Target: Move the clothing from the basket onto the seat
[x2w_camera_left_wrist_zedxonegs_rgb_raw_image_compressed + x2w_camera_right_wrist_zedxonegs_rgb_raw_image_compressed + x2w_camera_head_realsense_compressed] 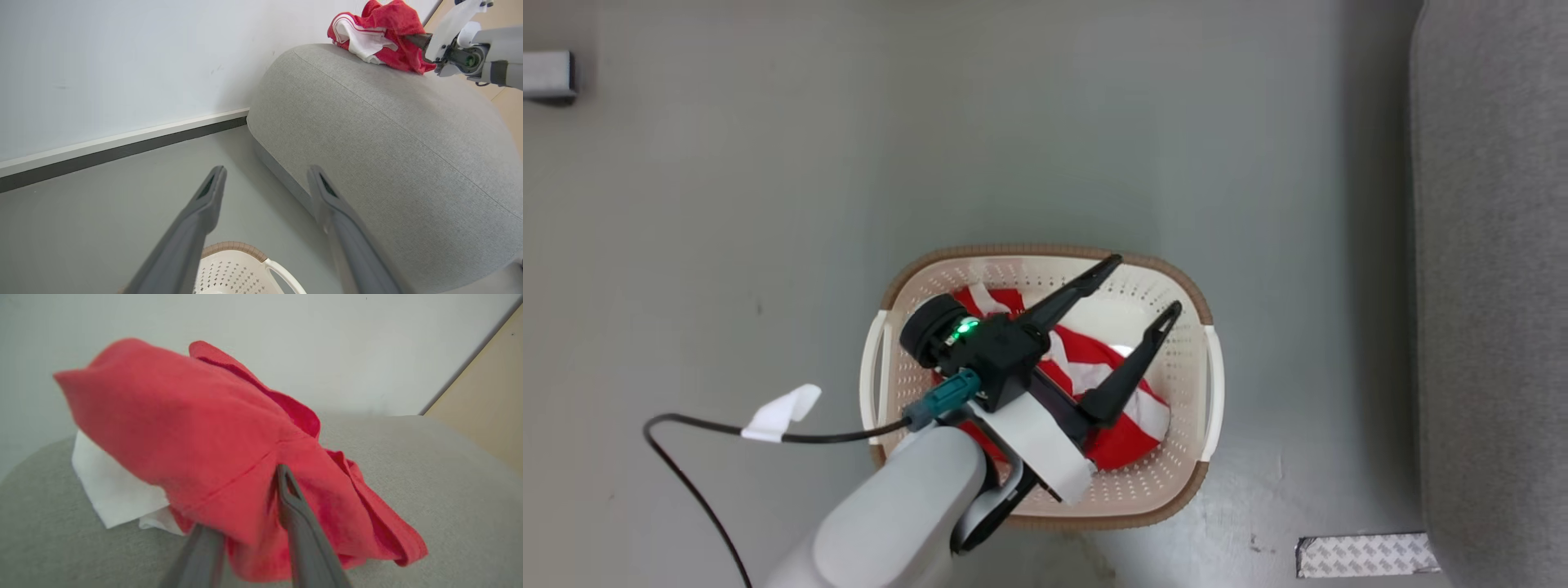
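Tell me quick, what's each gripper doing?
Left gripper: open, empty, above the basket.
Right gripper: in the garment on the sofa; grip cannot be told.

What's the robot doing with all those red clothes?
It is moving clothing from the basket onto the seat. The right gripper is at one red and white piece lying on the seat, its fingers in the folds; whether the jaws grip it is hard to tell. The left gripper hangs over the basket, jaws wide open, above more clothing inside.
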You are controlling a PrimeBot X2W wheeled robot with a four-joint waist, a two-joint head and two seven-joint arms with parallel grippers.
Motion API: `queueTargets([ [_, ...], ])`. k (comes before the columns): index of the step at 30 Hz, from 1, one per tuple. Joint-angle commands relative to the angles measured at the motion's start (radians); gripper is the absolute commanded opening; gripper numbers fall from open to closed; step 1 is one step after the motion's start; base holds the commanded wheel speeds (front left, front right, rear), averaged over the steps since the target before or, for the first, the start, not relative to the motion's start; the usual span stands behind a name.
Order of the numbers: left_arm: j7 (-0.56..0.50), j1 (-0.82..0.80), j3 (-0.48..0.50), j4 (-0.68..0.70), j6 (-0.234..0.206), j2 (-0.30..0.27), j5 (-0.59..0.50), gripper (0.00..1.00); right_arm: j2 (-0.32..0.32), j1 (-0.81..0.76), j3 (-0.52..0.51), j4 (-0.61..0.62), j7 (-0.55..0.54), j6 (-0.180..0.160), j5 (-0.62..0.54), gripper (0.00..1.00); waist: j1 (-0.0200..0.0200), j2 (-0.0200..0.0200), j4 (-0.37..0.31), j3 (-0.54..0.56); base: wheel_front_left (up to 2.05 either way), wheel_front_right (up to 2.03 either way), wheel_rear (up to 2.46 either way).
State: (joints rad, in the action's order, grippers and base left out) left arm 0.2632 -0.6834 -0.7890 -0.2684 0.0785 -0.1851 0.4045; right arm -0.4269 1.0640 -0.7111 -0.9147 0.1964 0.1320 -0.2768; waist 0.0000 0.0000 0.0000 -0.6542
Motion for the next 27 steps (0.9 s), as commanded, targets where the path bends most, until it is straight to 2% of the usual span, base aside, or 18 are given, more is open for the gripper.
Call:
queueTargets([
  [1,0.001,0.010,0.005,-0.001,-0.002,-0.008,0.010,1.00,0.012,-0.004,-0.010,0.017,-0.004,-0.003,-0.023,1.00,0.0000,0.0000,-0.009,0.019,0.00,0.00,0.00],
  [5,0.001,0.037,0.027,0.000,0.001,-0.002,0.029,1.00,0.105,-0.044,-0.028,0.085,-0.006,-0.002,-0.130,1.00,0.0000,0.0000,-0.021,0.079,0.00,0.00,0.00],
  [7,0.001,0.058,0.039,-0.005,0.004,-0.005,0.034,1.00,0.124,-0.099,-0.019,0.099,-0.002,-0.003,-0.143,1.00,0.0000,0.0000,-0.030,0.121,0.00,0.00,0.00],
  [15,0.001,0.190,0.108,-0.013,-0.005,-0.021,0.057,1.00,0.174,-0.356,0.115,0.191,0.052,-0.003,-0.042,1.00,0.0000,0.0000,-0.062,0.310,0.00,0.00,0.00],
  [23,0.001,0.367,0.221,0.004,-0.035,-0.046,0.078,1.00,0.254,-0.594,0.324,0.433,0.069,-0.002,0.109,1.00,0.0000,0.0000,-0.076,0.476,0.00,0.00,0.00],
  [27,0.001,0.437,0.282,0.021,-0.049,-0.042,0.076,1.00,0.255,-0.718,0.435,0.540,0.068,-0.003,0.193,1.00,0.0000,0.0000,-0.046,0.529,0.00,0.00,0.00],
])
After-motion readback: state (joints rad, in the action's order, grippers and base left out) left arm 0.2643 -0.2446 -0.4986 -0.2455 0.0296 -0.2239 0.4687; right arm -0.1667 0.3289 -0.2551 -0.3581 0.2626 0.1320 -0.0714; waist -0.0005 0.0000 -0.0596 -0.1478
